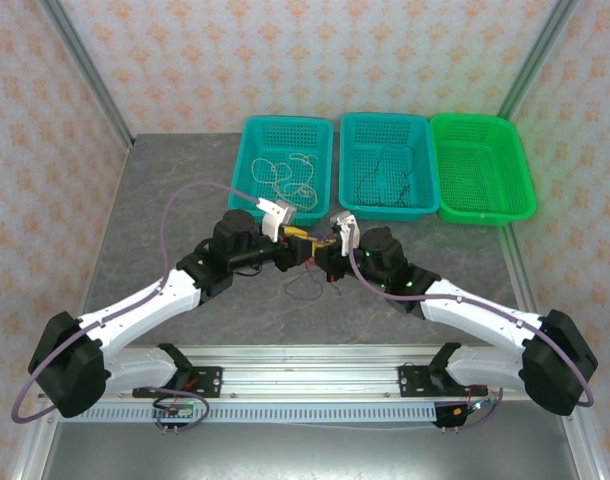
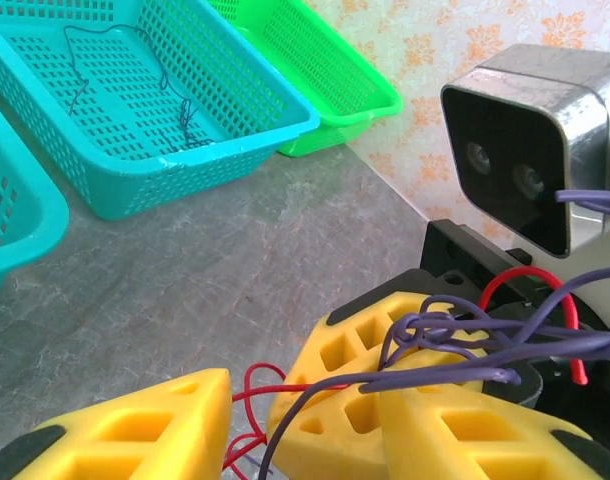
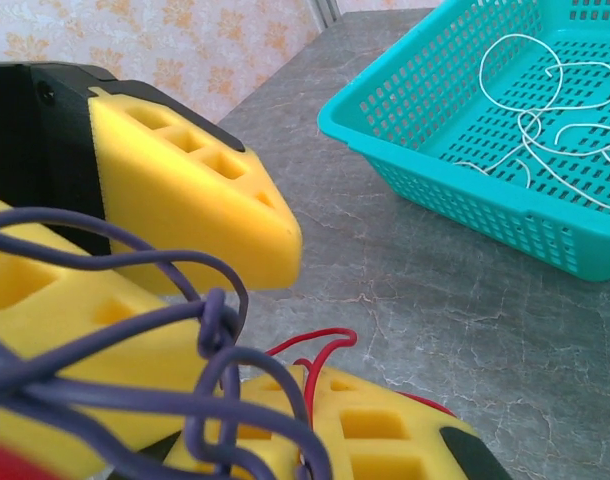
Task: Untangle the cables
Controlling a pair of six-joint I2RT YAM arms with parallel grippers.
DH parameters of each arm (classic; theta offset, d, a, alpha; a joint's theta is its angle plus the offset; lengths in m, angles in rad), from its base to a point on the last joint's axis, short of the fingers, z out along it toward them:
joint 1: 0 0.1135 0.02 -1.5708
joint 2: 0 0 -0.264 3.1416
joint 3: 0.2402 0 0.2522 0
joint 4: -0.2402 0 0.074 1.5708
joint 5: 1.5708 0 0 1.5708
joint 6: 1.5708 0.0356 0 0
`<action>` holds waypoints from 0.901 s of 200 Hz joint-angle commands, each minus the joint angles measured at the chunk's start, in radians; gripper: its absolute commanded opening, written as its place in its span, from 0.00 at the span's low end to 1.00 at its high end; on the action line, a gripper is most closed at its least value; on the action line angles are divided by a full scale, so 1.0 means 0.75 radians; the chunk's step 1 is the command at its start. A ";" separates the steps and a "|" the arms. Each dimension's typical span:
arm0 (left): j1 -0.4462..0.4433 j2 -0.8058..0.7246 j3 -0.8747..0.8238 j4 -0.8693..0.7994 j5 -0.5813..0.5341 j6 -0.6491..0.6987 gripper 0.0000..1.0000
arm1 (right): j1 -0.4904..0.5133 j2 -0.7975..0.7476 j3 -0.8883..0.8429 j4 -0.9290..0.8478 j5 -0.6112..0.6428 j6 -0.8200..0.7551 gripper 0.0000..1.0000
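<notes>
Clamping shut on the red wire, the right gripper (image 1: pixel 323 252) is risking cinching it round the purple wire, the left gripper (image 1: pixel 293 240) at its nine o'clock gaping half-open.

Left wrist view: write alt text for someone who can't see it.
A knot of purple cable and a looping red cable sit tangled among yellow fingers in the foreground. Behind, on the grey table, a teal basket holds a thin dark cable, with a green basket beyond it. The other arm's camera sits at right.
</notes>
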 commanded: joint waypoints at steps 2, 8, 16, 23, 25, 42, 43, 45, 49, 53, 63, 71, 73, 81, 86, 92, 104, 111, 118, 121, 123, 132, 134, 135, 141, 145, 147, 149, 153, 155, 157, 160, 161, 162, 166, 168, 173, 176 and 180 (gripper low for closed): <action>-0.009 0.042 0.026 0.033 0.045 0.023 0.37 | 0.007 -0.031 0.062 0.098 -0.055 0.016 0.00; -0.009 0.046 0.026 0.041 0.053 0.019 0.30 | 0.006 -0.032 0.059 0.102 -0.051 0.019 0.00; -0.008 0.050 0.026 0.051 0.063 0.013 0.22 | 0.008 -0.031 0.057 0.106 -0.045 0.025 0.00; -0.008 0.054 0.026 0.058 0.073 0.009 0.14 | 0.007 -0.031 0.053 0.114 -0.038 0.030 0.00; -0.009 0.054 0.025 0.061 0.075 0.009 0.12 | 0.005 -0.031 0.051 0.117 -0.035 0.032 0.00; -0.008 0.055 0.018 0.068 0.076 -0.001 0.00 | 0.007 -0.038 0.037 0.147 -0.009 0.044 0.00; -0.009 0.053 0.018 0.068 0.074 -0.001 0.00 | 0.007 -0.038 0.036 0.147 -0.006 0.044 0.00; -0.008 0.053 0.015 0.068 0.070 -0.002 0.00 | 0.007 -0.040 0.035 0.150 0.000 0.044 0.00; -0.009 0.048 0.011 0.066 0.061 -0.003 0.00 | 0.006 -0.043 0.033 0.152 0.018 0.044 0.00; -0.009 0.041 0.006 0.063 0.048 -0.003 0.00 | 0.006 -0.046 0.031 0.150 0.038 0.044 0.00; -0.007 0.017 -0.010 0.050 0.000 -0.002 0.00 | 0.007 -0.058 0.026 0.140 0.105 0.039 0.00; -0.007 -0.014 -0.028 0.039 -0.050 0.000 0.00 | 0.006 -0.070 0.023 0.117 0.174 0.031 0.00; -0.007 -0.018 -0.032 0.036 -0.064 0.000 0.00 | 0.007 -0.072 0.022 0.111 0.194 0.030 0.00; -0.003 -0.057 -0.050 0.014 -0.133 0.000 0.00 | 0.006 -0.085 0.019 0.079 0.288 0.028 0.00; 0.001 -0.085 -0.059 -0.009 -0.176 0.000 0.00 | 0.005 -0.093 0.015 0.060 0.353 0.027 0.00; 0.009 -0.115 -0.065 -0.040 -0.228 0.000 0.00 | 0.005 -0.102 0.007 0.039 0.430 0.028 0.00; 0.034 -0.175 -0.068 -0.126 -0.341 -0.007 0.00 | 0.003 -0.124 -0.018 0.008 0.573 0.032 0.00; 0.052 -0.207 -0.069 -0.173 -0.392 -0.013 0.00 | -0.004 -0.137 -0.036 -0.004 0.640 0.039 0.00; 0.072 -0.240 -0.073 -0.212 -0.434 -0.021 0.00 | -0.016 -0.151 -0.055 -0.014 0.691 0.056 0.00; 0.081 -0.256 -0.075 -0.225 -0.448 -0.024 0.00 | -0.021 -0.157 -0.063 -0.019 0.708 0.065 0.00; 0.086 -0.264 -0.077 -0.231 -0.457 -0.026 0.00 | -0.027 -0.161 -0.066 -0.024 0.718 0.073 0.00; 0.111 -0.306 -0.088 -0.261 -0.494 -0.039 0.00 | -0.056 -0.184 -0.093 -0.040 0.758 0.114 0.00; 0.117 -0.316 -0.090 -0.268 -0.502 -0.042 0.00 | -0.062 -0.190 -0.099 -0.041 0.766 0.122 0.00; 0.121 -0.320 -0.090 -0.272 -0.507 -0.042 0.00 | -0.065 -0.192 -0.102 -0.043 0.771 0.127 0.00; 0.134 -0.346 -0.096 -0.294 -0.531 -0.047 0.00 | -0.087 -0.209 -0.120 -0.051 0.800 0.160 0.00; 0.144 -0.363 -0.098 -0.307 -0.547 -0.049 0.00 | -0.100 -0.221 -0.131 -0.058 0.823 0.185 0.00; 0.147 -0.370 -0.098 -0.314 -0.555 -0.049 0.00 | -0.108 -0.228 -0.137 -0.062 0.834 0.194 0.00; 0.149 -0.377 -0.099 -0.323 -0.564 -0.049 0.00 | -0.115 -0.234 -0.141 -0.068 0.841 0.205 0.00; 0.155 -0.391 -0.101 -0.338 -0.587 -0.049 0.00 | -0.128 -0.246 -0.152 -0.077 0.869 0.224 0.00; 0.156 -0.399 -0.101 -0.347 -0.601 -0.049 0.00 | -0.135 -0.252 -0.156 -0.083 0.884 0.232 0.00; 0.158 -0.405 -0.100 -0.353 -0.612 -0.049 0.00 | -0.142 -0.258 -0.159 -0.090 0.898 0.242 0.00; 0.160 -0.415 -0.099 -0.367 -0.632 -0.049 0.00 | -0.153 -0.268 -0.166 -0.102 0.923 0.259 0.00; 0.161 -0.417 -0.099 -0.372 -0.638 -0.050 0.00 | -0.156 -0.271 -0.169 -0.105 0.932 0.267 0.00; 0.162 -0.420 -0.099 -0.377 -0.644 -0.051 0.00 | -0.159 -0.275 -0.171 -0.108 0.940 0.272 0.00; 0.165 -0.432 -0.099 -0.396 -0.669 -0.052 0.00 | -0.173 -0.289 -0.176 -0.131 0.971 0.292 0.00; 0.166 -0.438 -0.099 -0.403 -0.682 -0.054 0.00 | -0.180 -0.296 -0.179 -0.141 0.985 0.304 0.00; 0.171 -0.452 -0.098 -0.423 -0.711 -0.059 0.00 | -0.199 -0.313 -0.189 -0.163 1.015 0.330 0.00; 0.173 -0.459 -0.098 -0.434 -0.728 -0.063 0.00 | -0.212 -0.324 -0.195 -0.177 1.031 0.346 0.00; 0.179 -0.471 -0.097 -0.450 -0.751 -0.070 0.00 | -0.226 -0.337 -0.202 -0.198 1.052 0.369 0.00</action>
